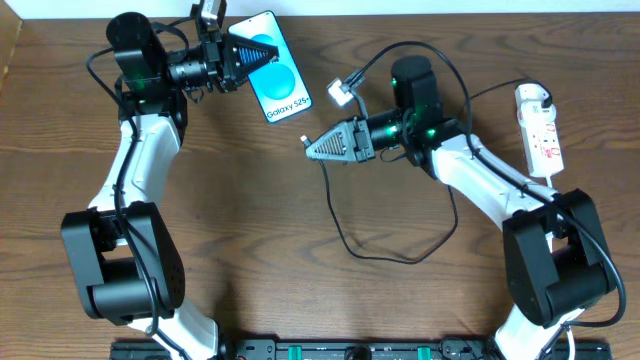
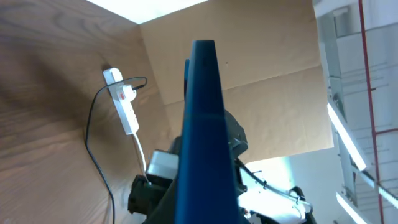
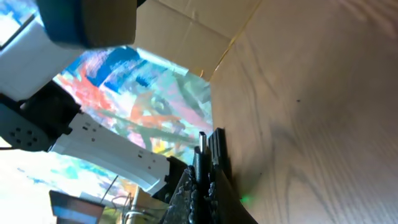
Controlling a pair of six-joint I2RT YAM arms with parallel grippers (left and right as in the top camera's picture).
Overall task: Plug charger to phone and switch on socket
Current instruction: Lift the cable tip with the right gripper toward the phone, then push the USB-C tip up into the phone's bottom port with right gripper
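The phone [image 1: 277,72], with a blue-cyan screen reading "Galaxy S25+", is at the back left of the table. My left gripper [image 1: 247,56] is shut on its side. In the left wrist view the phone [image 2: 202,124] shows edge-on between the jaws. My right gripper [image 1: 312,147] is shut on the charger's silver connector tip [image 1: 304,140], a little below the phone's near end and apart from it. The thin black cable [image 1: 345,235] loops over the table. The white socket strip [image 1: 540,130] lies at the far right with the charger's white plug [image 2: 112,76] in it.
Cardboard walls stand at the left and right ends of the wooden table [image 1: 260,230]. The right arm's white link [image 1: 480,175] lies between the cable loop and the socket strip. The right wrist view shows the shut jaws [image 3: 211,155] above the wood.
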